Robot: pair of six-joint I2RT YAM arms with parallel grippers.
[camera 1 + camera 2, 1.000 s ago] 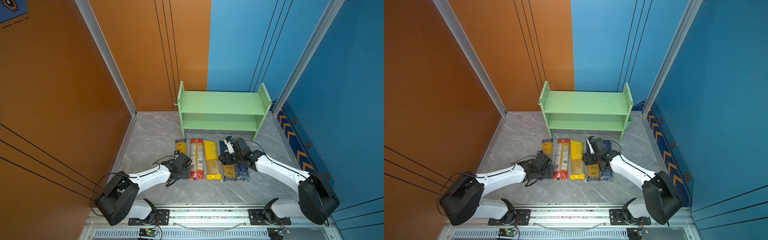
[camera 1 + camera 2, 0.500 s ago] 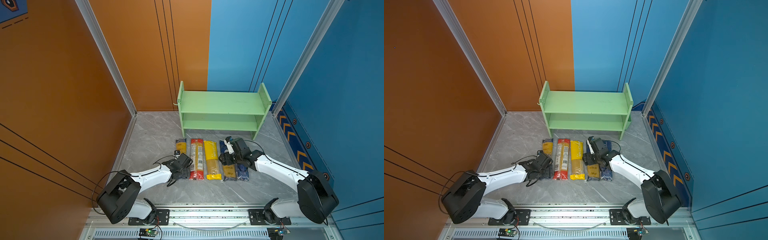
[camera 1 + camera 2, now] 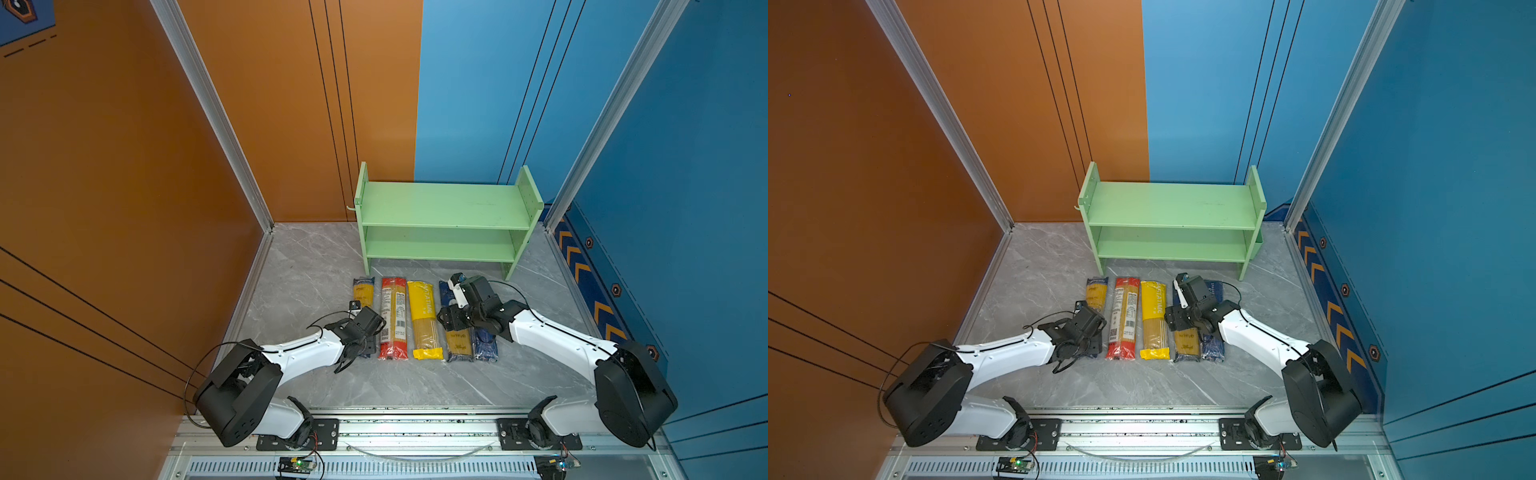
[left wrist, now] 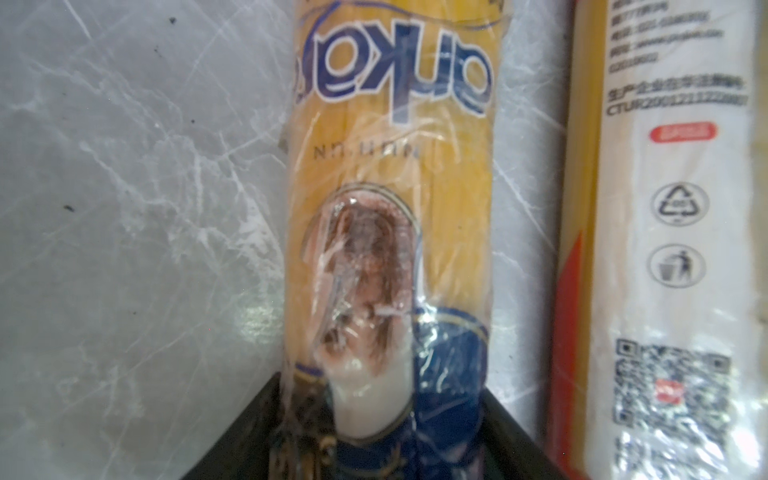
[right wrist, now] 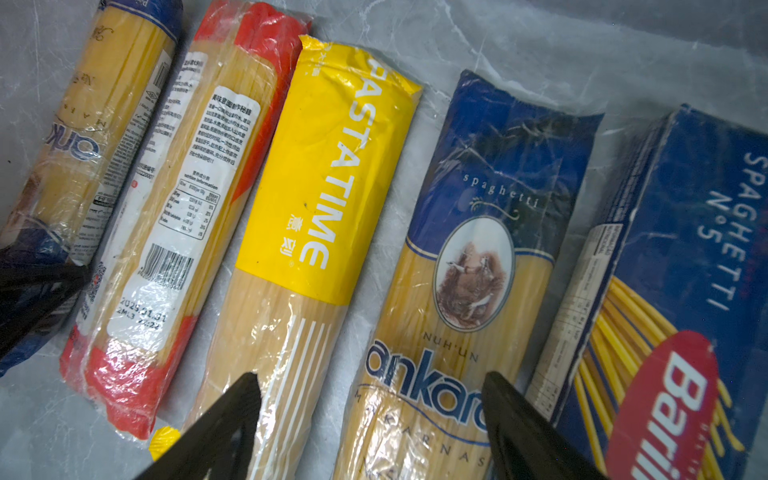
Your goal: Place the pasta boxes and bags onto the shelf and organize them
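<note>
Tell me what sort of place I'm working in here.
Probably a staged robot test cell, not a real shop: bare orange wall panels, an aluminium base rail, and just one small green shelf.

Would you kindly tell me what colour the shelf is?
The shelf is light green all over, seen best in a top view.

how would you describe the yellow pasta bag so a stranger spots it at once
Five packs lie in a row on the floor before the green shelf. The yellow bag is the middle one, alone in its solid yellow ends and white PASTATIME lettering.
</note>
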